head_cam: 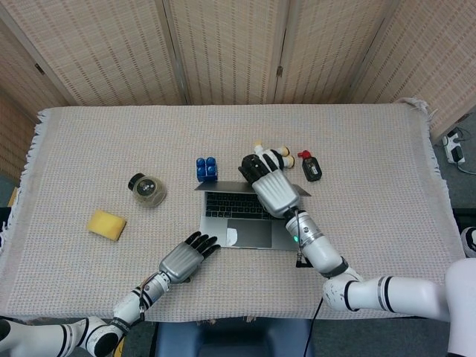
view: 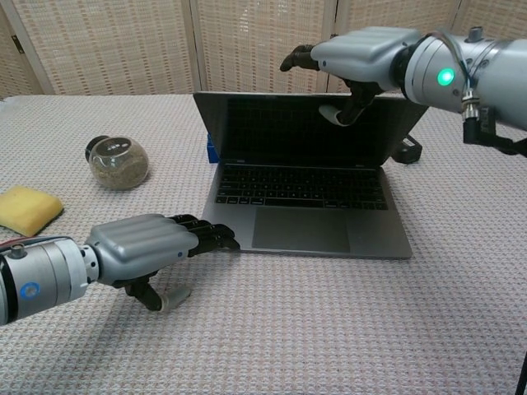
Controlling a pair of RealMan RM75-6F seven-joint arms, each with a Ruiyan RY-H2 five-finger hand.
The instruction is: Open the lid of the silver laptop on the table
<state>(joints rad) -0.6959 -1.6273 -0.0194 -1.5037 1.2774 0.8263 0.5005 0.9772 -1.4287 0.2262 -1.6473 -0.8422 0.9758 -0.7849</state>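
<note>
Head cam: high, looks steeply down, sees whole table [head_cam: 89,141]. Chest cam: low, close, faces fwd just behind left hand [view: 144,247]. Both share laptop [view: 313,197], right hand [head_cam: 271,186], jar [view: 117,161] beyond left hand.

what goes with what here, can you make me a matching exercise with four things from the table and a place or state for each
Things
1. silver laptop
2. yellow sponge
3. glass jar
4. right hand

Places or states
A. lying near the table's left edge
B. at the top edge of the screen
C. lid up, keyboard showing
D. between the sponge and the laptop, with pale grains inside

Pairs: 1-C, 2-A, 3-D, 4-B
</note>
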